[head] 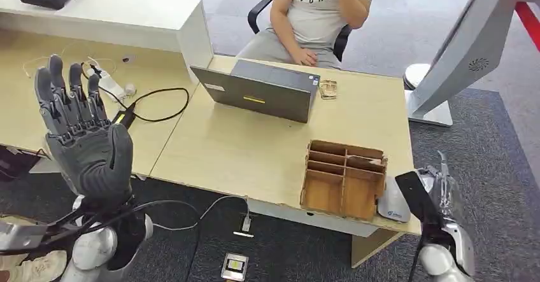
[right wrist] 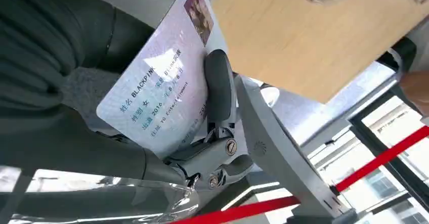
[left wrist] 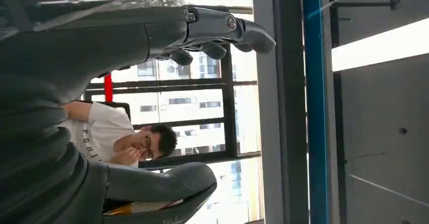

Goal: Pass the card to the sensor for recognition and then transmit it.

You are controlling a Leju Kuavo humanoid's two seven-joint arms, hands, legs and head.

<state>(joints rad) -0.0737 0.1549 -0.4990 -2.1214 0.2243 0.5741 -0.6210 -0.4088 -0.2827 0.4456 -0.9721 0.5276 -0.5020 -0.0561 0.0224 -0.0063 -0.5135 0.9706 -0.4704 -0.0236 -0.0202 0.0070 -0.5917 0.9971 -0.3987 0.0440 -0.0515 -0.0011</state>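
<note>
**Card held at the desk's right corner**

My right hand [head: 439,196] grips the card [right wrist: 162,90] off the near right corner of the desk [head: 255,155], fingers [right wrist: 218,85] pressed across its printed face. Beside it, a white sensor pad [head: 393,207] lies on that corner, next to a wooden organizer [head: 344,180]. My left hand [head: 83,129] stands raised, fingers apart and holding nothing. A person [head: 318,14] sits behind the laptop [head: 261,91].

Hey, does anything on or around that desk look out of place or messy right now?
Somewhat. A small device lies on the carpet below the desk edge, with a cable plug dangling near it. Loose wires sprawl over the left tabletop. The wooden organizer sits at the near edge, not overhanging. Nothing looks spilled or broken.
</note>
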